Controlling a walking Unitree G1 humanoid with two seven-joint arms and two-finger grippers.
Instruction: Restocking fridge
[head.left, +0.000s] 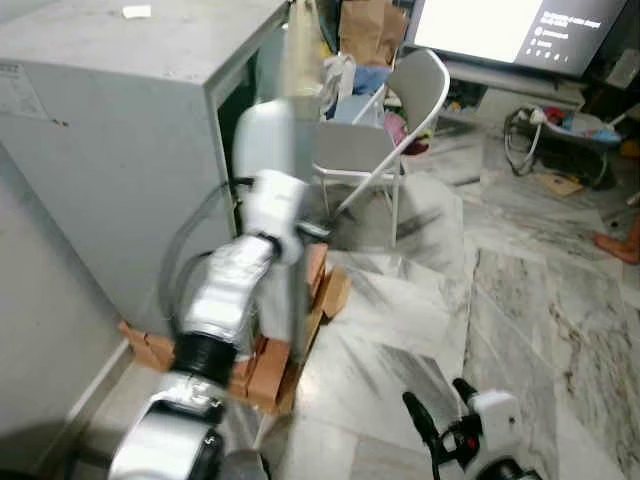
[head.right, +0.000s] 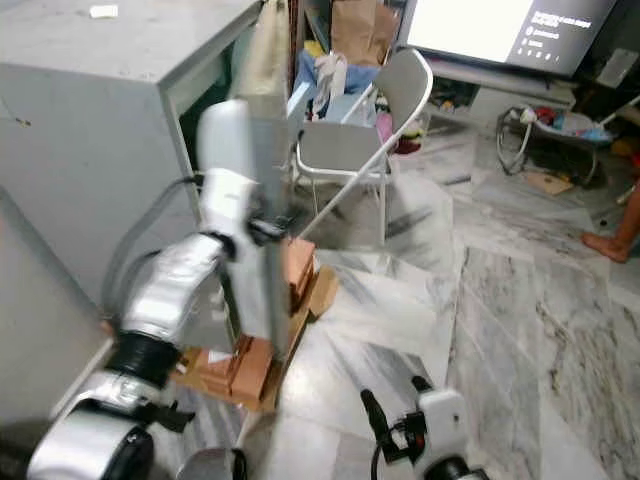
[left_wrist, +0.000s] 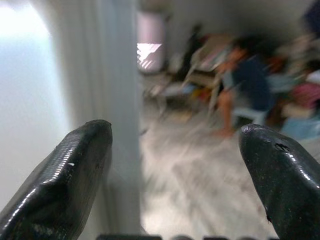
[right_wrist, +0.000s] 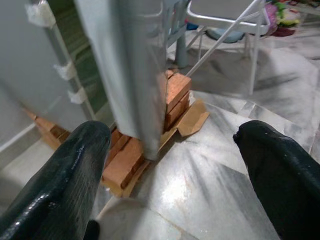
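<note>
Grey metal fridge (head.left: 110, 150) is standing far left on orange bricks (head.left: 268, 372), its grey door (head.left: 285, 200) swung partly out, edge-on. Left gripper (left_wrist: 175, 165) is reaching at the door edge, fingers spread wide, one on either side. Right gripper (head.left: 445, 415) is hovering low near right over marble floor (head.left: 500, 300), fingers apart, gripping nothing. White folding chair (head.left: 385, 130) is standing beyond.

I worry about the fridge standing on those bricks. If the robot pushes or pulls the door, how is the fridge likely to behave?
The fridge looks large and boxy, so probably heavy and stiff. It rests on loose-looking bricks and cardboard, so a hard tug might rock it. The door should swing freely; the left gripper sits open at its edge.
</note>
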